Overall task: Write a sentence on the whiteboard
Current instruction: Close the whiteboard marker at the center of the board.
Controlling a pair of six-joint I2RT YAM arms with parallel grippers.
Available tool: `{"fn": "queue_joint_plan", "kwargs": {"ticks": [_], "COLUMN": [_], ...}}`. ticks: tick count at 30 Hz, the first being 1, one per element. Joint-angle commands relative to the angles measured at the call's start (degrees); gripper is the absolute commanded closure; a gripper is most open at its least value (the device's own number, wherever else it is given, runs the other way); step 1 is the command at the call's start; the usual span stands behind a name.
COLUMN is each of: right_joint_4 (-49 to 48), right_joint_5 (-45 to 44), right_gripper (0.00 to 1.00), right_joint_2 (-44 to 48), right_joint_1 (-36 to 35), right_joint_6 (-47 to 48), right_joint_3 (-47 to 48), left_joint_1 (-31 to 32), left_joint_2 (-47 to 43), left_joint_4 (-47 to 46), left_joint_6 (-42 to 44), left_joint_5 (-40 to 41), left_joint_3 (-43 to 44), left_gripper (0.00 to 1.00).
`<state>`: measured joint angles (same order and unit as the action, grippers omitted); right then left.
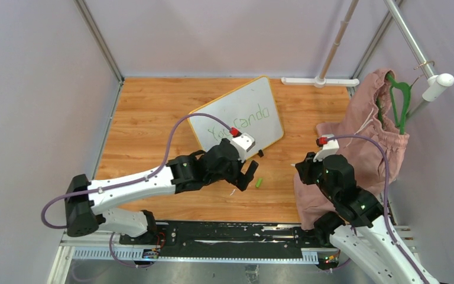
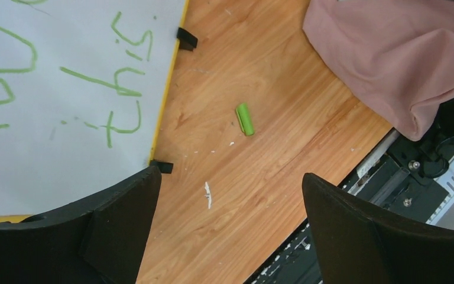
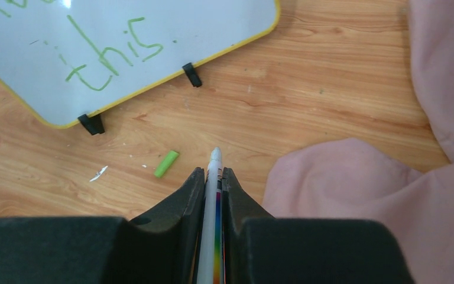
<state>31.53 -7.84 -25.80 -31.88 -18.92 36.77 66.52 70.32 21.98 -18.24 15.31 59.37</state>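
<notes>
The sentence (image 1: 239, 122) looks finished. Green letters read "You can do" on the upper line and "this" below, though from above the left wrist covers part of "You", so that word is my best reading. The whiteboard (image 1: 254, 94) lies on the table (image 1: 148, 112) just beyond the left fingers (image 1: 248, 174), which stand wide apart with nothing between them. The right fingers (image 3: 196, 192) are clamped on a white marker (image 3: 215, 158) with its tip bare; the barrel shows a rainbow stripe but no brand I can read. The green cap (image 3: 166, 164) lies loose just ahead and left of that tip, and ahead of the left fingers. The bare tip sits near the pink garment (image 3: 354, 195) to the right fingers' right and could stain it on a careless swing. The small round cap may roll from a poor pinch. The left arm, so near the board, could smear the ink or shove the board.
</notes>
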Motion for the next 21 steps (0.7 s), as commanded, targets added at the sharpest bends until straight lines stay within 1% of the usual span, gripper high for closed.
{"fn": "queue_joint_plan", "kwargs": {"ticks": [1, 7, 13, 17, 21], "right_joint_4": [3.24, 3.27, 3.18, 3.12, 2.94], "right_joint_5": [-7.85, -8.07, -8.75, -9.42, -9.68], "right_gripper": [1.0, 1.0, 1.0, 1.0, 1.0], "right_joint_2": [1.37, 2.27, 3.1, 4.09, 5.06], "right_joint_1": [-0.2, -0.18, -0.2, -0.19, -0.16], "right_joint_6": [-1.37, -1.52, -1.25, -1.19, -1.38], "right_joint_3": [1.82, 1.46, 1.46, 1.38, 1.07], "left_joint_1": [1.19, 2.03, 2.12, 2.05, 2.04], "left_joint_2": [6.61, 17.84, 28.24, 34.12, 37.92], "left_joint_4": [0.13, 1.02, 3.67, 6.44, 7.56], "left_joint_6": [-5.11, -5.62, -5.1, -4.64, -4.94], "left_joint_5": [-0.92, -4.51, -6.02, -6.81, -6.43], "left_joint_3": [3.2, 8.52, 15.32, 19.66, 20.98], "left_gripper": [0.08, 0.18, 0.29, 0.36, 0.41]}}
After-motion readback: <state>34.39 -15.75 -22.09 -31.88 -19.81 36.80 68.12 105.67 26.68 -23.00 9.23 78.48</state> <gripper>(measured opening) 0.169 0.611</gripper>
